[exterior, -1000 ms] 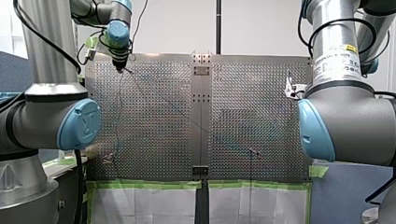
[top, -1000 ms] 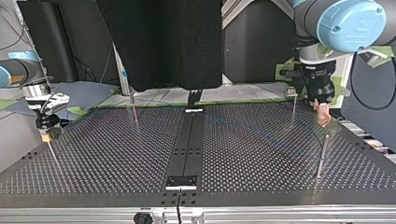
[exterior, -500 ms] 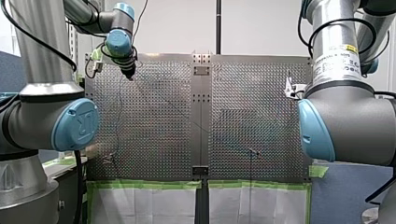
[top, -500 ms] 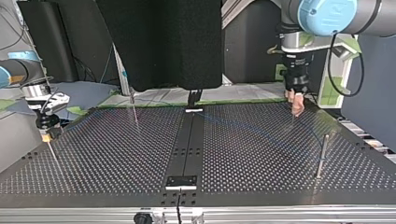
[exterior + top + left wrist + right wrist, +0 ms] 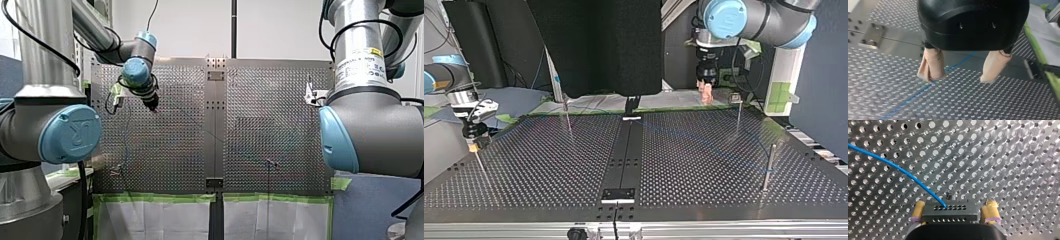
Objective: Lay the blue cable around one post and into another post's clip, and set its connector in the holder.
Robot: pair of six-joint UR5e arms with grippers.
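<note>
Blue cable (image 5: 898,167) curves over the perforated table (image 5: 1010,157) and ends in a dark connector (image 5: 949,211) with rows of small holes. My right gripper (image 5: 955,205) is clamped on that connector, with a yellow pad on each side of it. In the top view this gripper (image 5: 472,137) hangs low near the table's left edge.

My left gripper (image 5: 958,78) has its beige-padded fingers (image 5: 931,63) spread apart and holds nothing. The cable (image 5: 918,93) lies on the plate under it and runs between the fingers, close by one of them. In the top view this gripper (image 5: 706,95) hangs over the table's far edge, near a thin post with a clip on top (image 5: 739,112). A stouter post (image 5: 769,167) stands nearer the camera at the right. A third post (image 5: 567,117) stands in the far left half. The cable shows there only as a faint blue line across the plate.
</note>
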